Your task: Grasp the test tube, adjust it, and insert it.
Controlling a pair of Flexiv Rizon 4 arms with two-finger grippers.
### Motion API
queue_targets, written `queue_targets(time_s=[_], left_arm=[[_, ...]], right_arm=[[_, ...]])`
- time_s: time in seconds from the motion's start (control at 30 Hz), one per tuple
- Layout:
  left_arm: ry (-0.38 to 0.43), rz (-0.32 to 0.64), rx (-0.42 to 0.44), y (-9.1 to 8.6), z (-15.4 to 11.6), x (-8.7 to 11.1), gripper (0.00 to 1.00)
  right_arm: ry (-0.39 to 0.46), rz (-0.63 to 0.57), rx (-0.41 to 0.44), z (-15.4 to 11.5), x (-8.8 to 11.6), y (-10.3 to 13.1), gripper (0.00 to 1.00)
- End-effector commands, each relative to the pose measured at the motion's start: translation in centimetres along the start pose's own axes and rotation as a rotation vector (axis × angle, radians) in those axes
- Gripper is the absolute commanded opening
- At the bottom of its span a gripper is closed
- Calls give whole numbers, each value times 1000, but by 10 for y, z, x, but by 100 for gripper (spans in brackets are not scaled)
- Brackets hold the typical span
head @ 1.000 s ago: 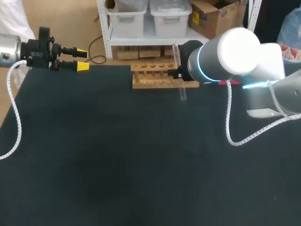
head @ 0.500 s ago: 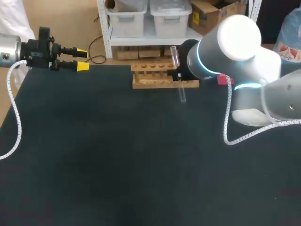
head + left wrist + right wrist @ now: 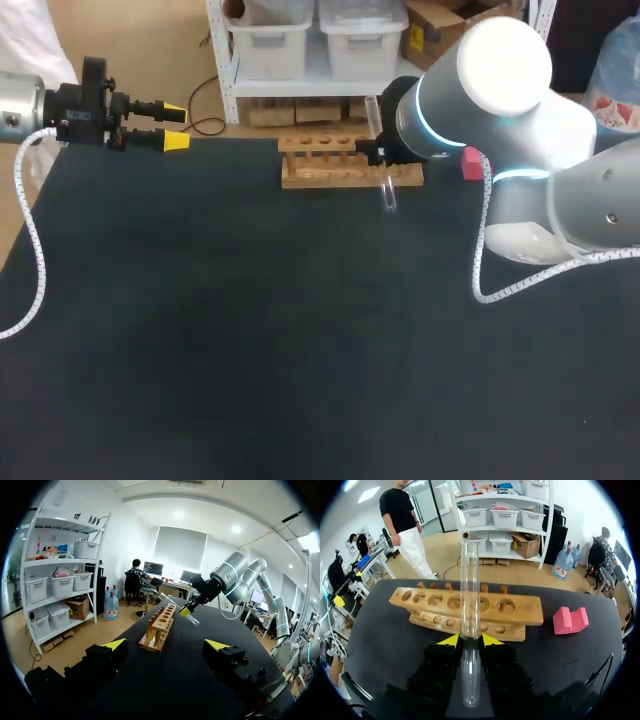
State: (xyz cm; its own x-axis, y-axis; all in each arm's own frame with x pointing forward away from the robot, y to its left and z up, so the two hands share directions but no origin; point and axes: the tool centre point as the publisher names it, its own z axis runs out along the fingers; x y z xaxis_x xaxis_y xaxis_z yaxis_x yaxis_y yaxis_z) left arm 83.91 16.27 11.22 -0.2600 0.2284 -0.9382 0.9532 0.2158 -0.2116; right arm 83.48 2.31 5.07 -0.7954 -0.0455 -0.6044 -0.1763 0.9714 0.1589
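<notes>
head view: left hand (image 3: 175,127) at the matte black table's (image 3: 250,330) far-left edge, yellow tips apart, holding nothing.
left wrist view: clear glass test tube (image 3: 192,620) in the air by the wooden rack's (image 3: 159,627) end, tilted, rounded end lower.
right wrist view: right hand (image 3: 465,640) clamped on the slim tube; long axis across the fingers, open end toward the holed rack; pink notched block (image 3: 570,621) beside the rack.

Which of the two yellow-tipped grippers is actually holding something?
The right gripper, by the wooden rack: it is shut on the glass test tube. The left gripper is open and empty.
</notes>
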Motion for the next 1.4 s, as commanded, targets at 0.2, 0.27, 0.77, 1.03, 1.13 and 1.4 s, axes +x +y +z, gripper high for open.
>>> queue_targets(time_s=[0.2, 0.27, 0.77, 1.03, 1.13, 1.4], left_arm=[[-1, 1, 1, 1, 0, 1, 100], [-1, 1, 1, 1, 0, 1, 100], [-1, 1, 1, 1, 0, 1, 100], [-1, 1, 1, 1, 0, 1, 100], [-1, 1, 1, 1, 0, 1, 100], [-1, 1, 1, 1, 0, 1, 100]], right_arm=[[-407, 49, 51, -34, 6, -4, 0], [-448, 50, 60, -39, 4, -4, 0], [-691, 51, 104, -65, -11, -3, 0], [-741, 50, 111, -77, -14, -9, 0], [-735, 44, 100, -79, -14, -10, 0], [-735, 44, 100, -79, -14, -10, 0]])
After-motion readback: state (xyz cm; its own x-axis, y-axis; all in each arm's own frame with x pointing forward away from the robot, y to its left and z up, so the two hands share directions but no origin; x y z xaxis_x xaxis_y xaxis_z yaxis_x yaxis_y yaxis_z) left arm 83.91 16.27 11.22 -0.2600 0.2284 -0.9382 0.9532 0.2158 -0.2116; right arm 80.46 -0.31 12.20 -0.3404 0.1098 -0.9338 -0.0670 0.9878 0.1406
